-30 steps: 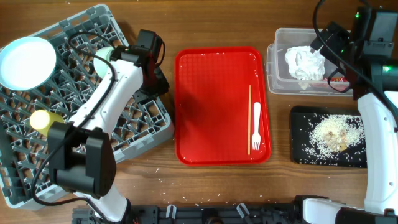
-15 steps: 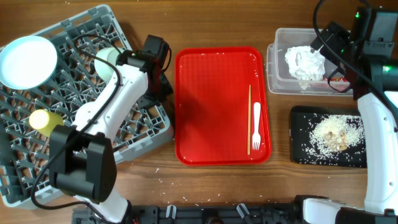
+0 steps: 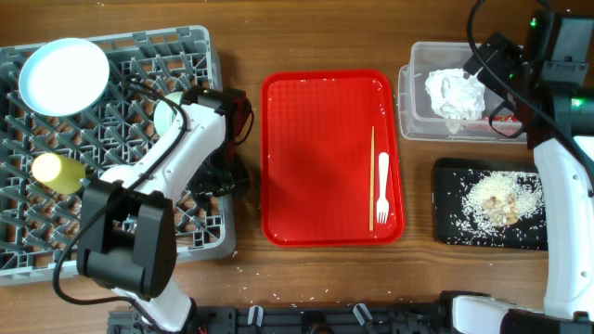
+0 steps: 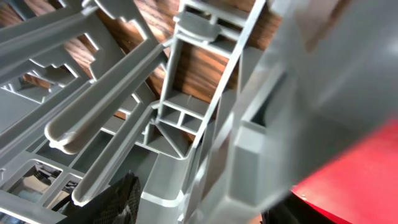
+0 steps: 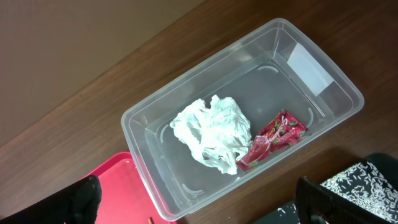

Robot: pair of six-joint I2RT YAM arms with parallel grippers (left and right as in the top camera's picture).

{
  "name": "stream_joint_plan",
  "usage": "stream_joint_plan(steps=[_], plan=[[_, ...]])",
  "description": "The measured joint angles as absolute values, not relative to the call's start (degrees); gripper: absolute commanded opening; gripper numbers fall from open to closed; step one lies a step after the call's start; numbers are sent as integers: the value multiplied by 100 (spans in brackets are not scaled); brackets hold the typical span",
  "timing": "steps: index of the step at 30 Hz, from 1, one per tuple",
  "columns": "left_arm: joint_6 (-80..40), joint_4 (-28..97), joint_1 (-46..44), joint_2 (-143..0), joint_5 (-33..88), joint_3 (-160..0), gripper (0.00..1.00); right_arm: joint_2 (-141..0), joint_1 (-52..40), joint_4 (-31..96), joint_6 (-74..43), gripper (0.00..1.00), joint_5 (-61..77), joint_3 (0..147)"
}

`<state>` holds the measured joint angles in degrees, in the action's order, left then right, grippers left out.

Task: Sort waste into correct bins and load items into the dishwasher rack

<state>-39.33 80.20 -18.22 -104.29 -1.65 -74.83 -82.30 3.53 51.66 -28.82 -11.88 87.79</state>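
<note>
Wooden bench (image 3: 325, 37) carries the red tray (image 3: 316, 158), where the white plastic fork (image 3: 383, 190) and thin wooden stick (image 3: 372, 176) lie front-to-back on its right side, probably farther from the wide-open, empty right end effector (image 5: 199, 202) than from the left end effector (image 3: 223, 178) at the dishwasher rack (image 3: 111, 232), whose opening I cannot tell.

Right hand (image 5: 196, 194) spread wide, left arm (image 3: 176, 158) bent

The table (image 3: 325, 37) bears rack (image 3: 56, 223), red tray (image 3: 316, 158), tub (image 3: 418, 130), black tray (image 3: 447, 178).
</note>
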Motion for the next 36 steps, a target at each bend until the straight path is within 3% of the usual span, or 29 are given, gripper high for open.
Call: stream_joint_plan(steps=[5,10,13,16,18,19,20,26,36], plan=[[-3846,7395,-1822,-9443,-169,-7977,60,-8230,353,5164,-2882,100,-1188,8779],[-3494,5352,-1822,-9170,-539,-8027,61,-8230,353,5162,-2882,100,-1186,8779],[-3264,3966,-1761,-9467,-1662,-8038,63,-8237,353,5168,-2882,100,-1186,8779],[-2845,3065,-1645,-9889,-1907,-8031,66,-8241,353,5172,-2882,100,-1186,8779],[-2668,2751,-1551,-10254,-1975,-8031,48,-8241,353,5162,-2882,100,-1186,8779],[-2620,2508,-1492,-10409,-1990,-8029,20,-8241,353,5170,-2882,100,-1188,8779],[-2569,2268,-1409,-10608,-1994,-8031,4,-8241,353,5168,-2882,100,-1186,8779],[-2486,1883,-919,-10816,-1616,-8027,4,-8241,353,5166,-2882,100,-1186,8779],[-2237,1824,-390,-11220,62,-8027,4,-8241,353,5166,-2882,100,-1188,8779]])
